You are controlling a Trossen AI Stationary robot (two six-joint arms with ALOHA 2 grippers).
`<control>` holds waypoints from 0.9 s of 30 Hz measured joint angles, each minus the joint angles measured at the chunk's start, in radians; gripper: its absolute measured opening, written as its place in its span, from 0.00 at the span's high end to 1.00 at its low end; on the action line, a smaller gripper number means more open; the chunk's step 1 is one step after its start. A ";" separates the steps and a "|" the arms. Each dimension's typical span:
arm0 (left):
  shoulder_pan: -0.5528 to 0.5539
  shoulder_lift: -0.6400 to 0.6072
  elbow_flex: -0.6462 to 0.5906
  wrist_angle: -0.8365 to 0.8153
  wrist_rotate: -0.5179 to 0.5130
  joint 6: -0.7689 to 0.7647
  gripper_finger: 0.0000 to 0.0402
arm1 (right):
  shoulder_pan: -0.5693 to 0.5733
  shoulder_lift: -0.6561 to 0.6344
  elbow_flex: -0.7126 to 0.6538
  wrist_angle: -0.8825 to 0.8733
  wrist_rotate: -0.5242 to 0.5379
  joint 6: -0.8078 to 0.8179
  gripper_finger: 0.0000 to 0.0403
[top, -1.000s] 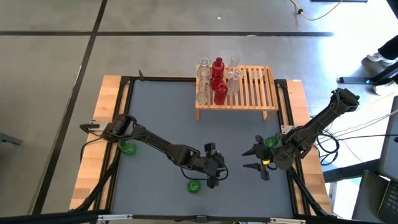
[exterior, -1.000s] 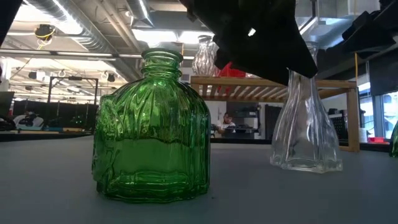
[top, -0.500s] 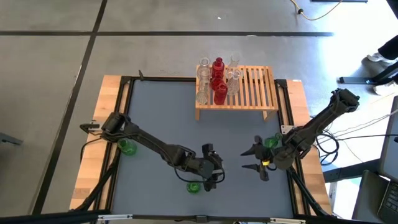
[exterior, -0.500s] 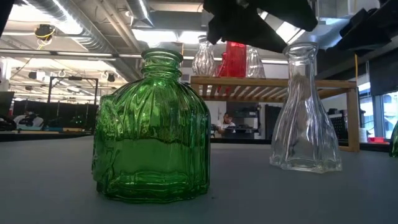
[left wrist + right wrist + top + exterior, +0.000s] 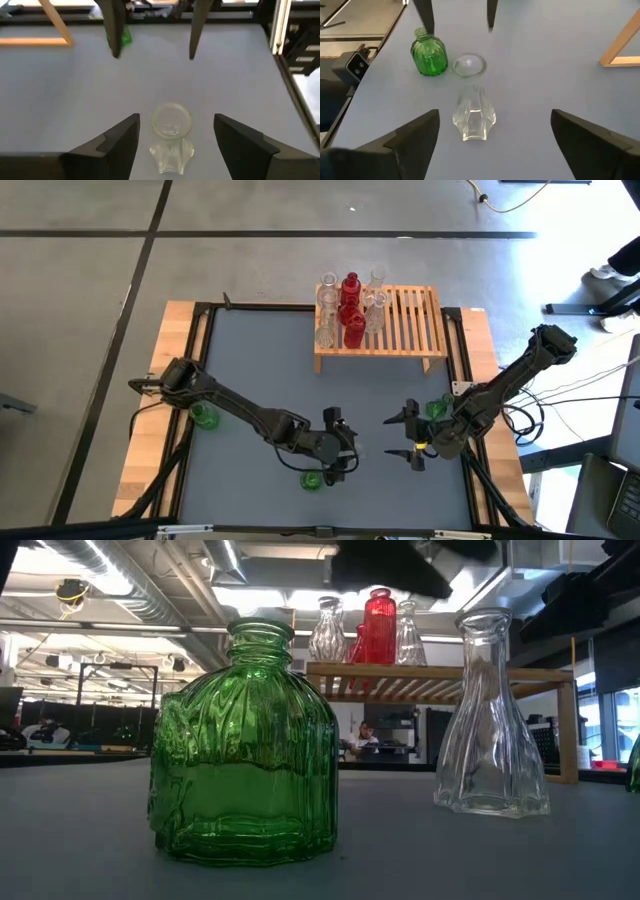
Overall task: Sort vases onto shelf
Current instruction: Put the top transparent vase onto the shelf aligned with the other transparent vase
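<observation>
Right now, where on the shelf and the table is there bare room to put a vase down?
The shelf is free on its right half of slats; its left end is packed with red and clear vases. The grey table is bare between the shelf and both arms. Crowded: the near middle, where the left tool, the right tool and a green vase sit.

The ribbed vase [image 5: 243, 745] nearest the low camera is saturated green glass with vertical ridges. The flared vase [image 5: 491, 720] beside it is colourless and transparent. On the light-wood slatted shelf [image 5: 405, 320], two vases [image 5: 351, 310] are red and the surrounding ones [image 5: 326, 312] are clear. Two further green vases [image 5: 205, 417] [image 5: 436, 409] stand near the table's side edges. The table surface [image 5: 260, 370] is a uniform grey-blue mat framed in pale wood. Both arms are black; the right gripper [image 5: 409, 436] appears to carry a small yellow mark.
</observation>
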 joint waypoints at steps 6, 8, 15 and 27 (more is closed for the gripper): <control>0.000 -0.071 0.000 -0.070 -0.015 0.000 0.38 | 0.000 -0.001 0.017 0.011 0.000 -0.006 0.09; -0.008 -0.093 0.000 -0.106 -0.038 0.000 0.38 | 0.000 -0.001 0.017 0.015 0.000 -0.006 0.09; -0.081 -0.116 -0.027 -0.207 -0.263 -0.040 0.38 | 0.000 0.048 0.015 0.052 0.038 -0.007 0.09; -0.144 -0.121 -0.239 -0.139 -0.349 -0.219 0.38 | 0.000 0.314 -0.072 0.499 0.114 -0.063 0.09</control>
